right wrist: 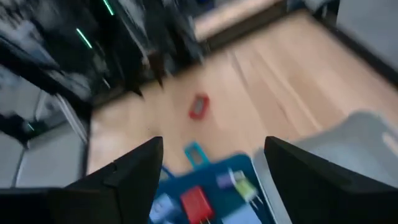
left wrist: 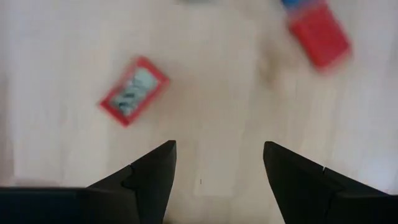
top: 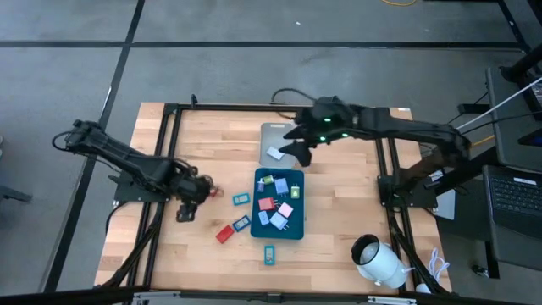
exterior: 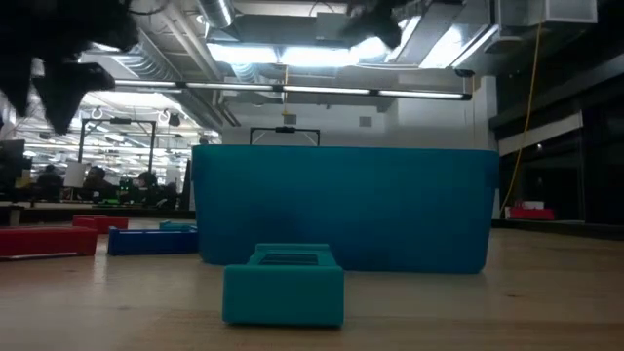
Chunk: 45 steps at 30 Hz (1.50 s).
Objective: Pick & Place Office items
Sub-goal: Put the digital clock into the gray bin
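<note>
While both sets of jaws stand apart and hold nothing, they sit on opposite sides of the desk (top: 212, 135). Seen from above, the left gripper (top: 206, 191) hangs low at about nine o'clock from the dark-teal tray (top: 257, 231), its fingers (left wrist: 152, 177) spread over bare wood with a red item (left wrist: 133, 91) just ahead of them. The right gripper (top: 298, 150) hovers at twelve o'clock from that tray, over the edge of the small grey tray (top: 269, 134), where one pale flat item (top: 274, 154) lies.

Most of the office items (top: 278, 203) lie crowded inside the dark-teal tray: red, pink, light blue, purple and green pieces, touching or overlapping. Outside it, a blue piece (top: 240, 199) lies at nine o'clock, another blue piece (top: 241, 224) and a red block (top: 224, 234) at about eight o'clock, and a teal cube (top: 269, 253) at six o'clock, just beside the tray's wall. A big white cylinder (top: 378, 262) lies at four o'clock, well apart.
</note>
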Each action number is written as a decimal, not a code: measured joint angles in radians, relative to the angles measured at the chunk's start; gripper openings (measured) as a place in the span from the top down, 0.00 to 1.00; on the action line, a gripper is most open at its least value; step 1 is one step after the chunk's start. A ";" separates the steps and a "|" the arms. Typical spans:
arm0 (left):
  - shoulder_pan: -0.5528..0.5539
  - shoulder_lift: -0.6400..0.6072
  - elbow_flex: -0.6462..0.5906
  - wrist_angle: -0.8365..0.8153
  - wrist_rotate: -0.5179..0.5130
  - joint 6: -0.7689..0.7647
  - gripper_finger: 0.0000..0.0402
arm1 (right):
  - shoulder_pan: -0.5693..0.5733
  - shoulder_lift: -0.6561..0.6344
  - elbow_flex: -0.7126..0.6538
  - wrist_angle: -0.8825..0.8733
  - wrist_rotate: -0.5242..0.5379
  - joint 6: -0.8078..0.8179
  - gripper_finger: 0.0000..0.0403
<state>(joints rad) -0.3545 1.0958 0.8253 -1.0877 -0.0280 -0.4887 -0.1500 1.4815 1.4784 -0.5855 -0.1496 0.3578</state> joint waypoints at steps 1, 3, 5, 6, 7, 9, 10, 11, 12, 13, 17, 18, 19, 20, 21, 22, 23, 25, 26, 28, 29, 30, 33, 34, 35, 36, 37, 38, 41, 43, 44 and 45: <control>-0.006 0.028 0.000 0.000 0.022 0.072 0.41 | 0.012 -0.028 0.000 0.013 0.020 0.014 0.29; -0.011 0.087 0.004 -0.004 0.040 0.208 0.41 | 0.033 -0.083 0.000 0.042 0.069 0.050 0.30; -0.009 0.152 0.026 -0.007 0.039 0.342 0.40 | 0.057 -0.132 0.000 0.057 0.119 0.079 0.30; -0.004 0.185 0.041 -0.009 0.027 0.410 0.39 | 0.067 -0.151 0.000 0.069 0.144 0.088 0.30; 0.004 0.218 0.057 -0.016 0.001 0.473 0.39 | 0.078 -0.170 0.000 0.074 0.168 0.097 0.30; 0.029 0.271 0.083 -0.025 -0.090 0.587 0.37 | 0.100 -0.200 0.000 0.077 0.223 0.103 0.30; 0.048 0.293 0.095 -0.027 -0.139 0.637 0.36 | 0.112 -0.214 0.000 0.076 0.248 0.103 0.30; 0.070 0.312 0.103 -0.029 -0.183 0.682 0.36 | 0.123 -0.225 0.000 0.069 0.271 0.103 0.30; 0.097 0.325 0.105 -0.027 -0.207 0.724 0.35 | 0.133 -0.232 0.000 0.070 0.291 0.103 0.30; 0.129 0.334 0.105 -0.023 -0.209 0.764 0.34 | 0.143 -0.239 0.000 0.069 0.307 0.103 0.30; 0.256 0.343 0.105 -0.015 -0.124 0.844 0.31 | 0.182 -0.252 0.000 0.066 0.342 0.107 0.30; 0.282 0.343 0.105 -0.015 -0.114 0.860 0.30 | 0.190 -0.253 0.000 0.065 0.344 0.110 0.30; 0.305 0.343 0.105 -0.015 -0.100 0.881 0.29 | 0.197 -0.253 0.000 0.066 0.344 0.116 0.30; 0.327 0.343 0.105 -0.015 -0.082 0.901 0.29 | 0.203 -0.253 0.000 0.066 0.344 0.124 0.30; 0.347 0.343 0.103 -0.011 -0.062 0.921 0.29 | 0.208 -0.253 0.000 0.065 0.344 0.129 0.30; 0.363 0.342 0.097 -0.001 -0.047 0.937 0.29 | 0.213 -0.253 0.000 0.065 0.345 0.133 0.30; 0.373 0.343 0.089 0.010 -0.042 0.951 0.29 | 0.217 -0.253 0.000 0.066 0.345 0.136 0.30; 0.385 0.343 0.072 0.028 -0.039 0.971 0.29 | 0.225 -0.253 0.000 0.066 0.345 0.151 0.30; 0.388 0.343 0.063 0.034 -0.036 0.974 0.29 | 0.227 -0.253 0.000 0.066 0.346 0.158 0.30; 0.391 0.343 0.045 0.051 -0.022 0.975 0.29 | 0.236 -0.253 0.000 0.067 0.363 0.167 0.30; 0.388 0.343 0.033 0.065 -0.020 0.975 0.29 | 0.241 -0.254 0.000 0.067 0.374 0.168 0.30; 0.384 0.343 0.022 0.074 -0.020 0.974 0.29 | 0.246 -0.255 0.000 0.069 0.383 0.169 0.30; 0.370 0.343 -0.012 0.107 -0.021 0.964 0.29 | 0.255 -0.255 0.000 0.070 0.404 0.185 0.30; 0.365 0.343 -0.022 0.125 -0.021 0.955 0.29 | 0.258 -0.255 0.000 0.071 0.405 0.185 0.30; 0.360 0.343 -0.031 0.150 -0.026 0.945 0.29 | 0.261 -0.255 0.000 0.073 0.405 0.187 0.30; 0.356 0.343 -0.039 0.168 -0.033 0.935 0.29 | 0.263 -0.255 0.000 0.075 0.405 0.191 0.30; 0.354 0.343 -0.047 0.189 -0.035 0.927 0.29 | 0.263 -0.255 0.000 0.076 0.405 0.194 0.30; 0.354 0.343 -0.053 0.204 -0.035 0.918 0.29 | 0.263 -0.255 0.000 0.076 0.405 0.196 0.30; 0.354 0.343 -0.074 0.241 -0.027 0.885 0.29 | 0.263 -0.255 0.000 0.077 0.405 0.208 0.30; 0.354 0.343 -0.086 0.241 -0.023 0.873 0.29 | 0.263 -0.255 0.000 0.077 0.406 0.211 0.30; 0.354 0.343 -0.090 0.241 -0.023 0.868 0.29 | 0.263 -0.255 0.000 0.078 0.405 0.211 0.30; 0.354 0.343 -0.092 0.246 -0.020 0.863 0.29 | 0.263 -0.255 0.000 0.079 0.405 0.211 0.30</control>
<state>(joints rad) -0.0002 1.4384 0.7331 -0.8421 -0.0484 0.3744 0.1135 1.2263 1.4784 -0.5062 0.2558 0.5690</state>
